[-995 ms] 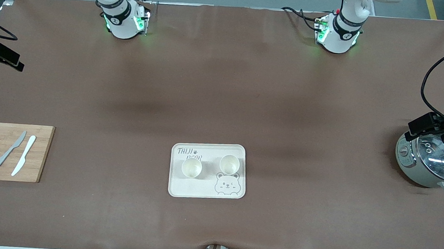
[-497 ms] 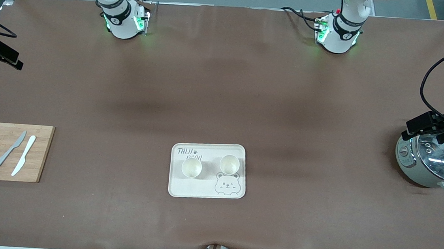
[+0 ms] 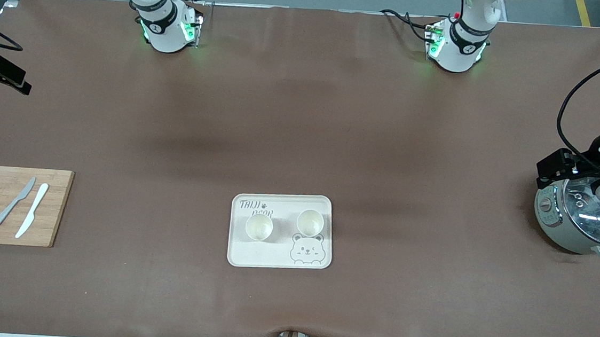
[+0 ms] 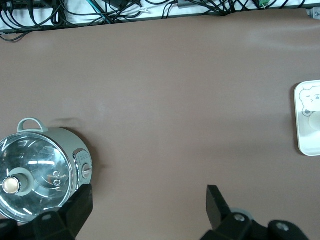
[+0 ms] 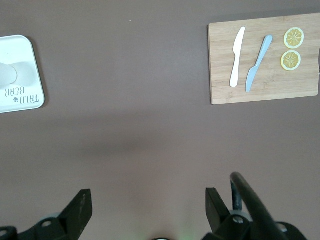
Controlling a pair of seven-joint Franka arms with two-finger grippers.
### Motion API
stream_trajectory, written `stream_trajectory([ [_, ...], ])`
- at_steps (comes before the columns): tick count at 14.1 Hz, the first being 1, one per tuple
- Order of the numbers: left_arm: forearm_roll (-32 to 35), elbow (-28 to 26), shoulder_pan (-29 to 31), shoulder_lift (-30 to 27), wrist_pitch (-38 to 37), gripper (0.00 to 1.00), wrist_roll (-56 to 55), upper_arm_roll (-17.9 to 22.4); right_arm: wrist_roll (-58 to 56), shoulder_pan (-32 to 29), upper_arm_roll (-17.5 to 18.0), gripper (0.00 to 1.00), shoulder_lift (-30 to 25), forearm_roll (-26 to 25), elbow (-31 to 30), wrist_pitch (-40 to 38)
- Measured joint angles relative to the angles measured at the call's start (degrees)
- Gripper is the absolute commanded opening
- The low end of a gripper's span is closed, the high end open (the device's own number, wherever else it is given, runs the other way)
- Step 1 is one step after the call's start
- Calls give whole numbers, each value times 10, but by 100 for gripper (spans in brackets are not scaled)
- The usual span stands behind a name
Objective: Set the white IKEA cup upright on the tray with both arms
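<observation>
The cream-white tray (image 3: 271,256) with the bear drawing lies nearer the front camera, midway between the table's ends. Two white cups stand upside down on it, one (image 3: 259,227) toward the right arm's end and one (image 3: 310,223) toward the left arm's end. My left gripper (image 3: 559,168) is open and empty, up in the air over the pot's edge. In the left wrist view it (image 4: 149,205) is open, with the tray's edge (image 4: 304,146) far off. My right gripper (image 3: 1,74) is open and empty over the table's edge at the right arm's end. In the right wrist view it (image 5: 148,206) is open, with the tray (image 5: 25,47) far off.
A grey-green cooker pot with a glass lid (image 3: 580,217) stands at the left arm's end of the table, also in the left wrist view (image 4: 37,175). A bamboo cutting board (image 3: 10,204) with two knives and two lemon slices lies at the right arm's end, also in the right wrist view (image 5: 262,57).
My left gripper has moved a little over the pot, toward the table's middle and the robots' bases. The right gripper, the tray and the cups have barely moved.
</observation>
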Motion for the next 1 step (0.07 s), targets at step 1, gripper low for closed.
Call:
stream_trajectory([
  [1,0,0,0,0,0,100,-2,0,0,0,0,100,0,0,0,0],
])
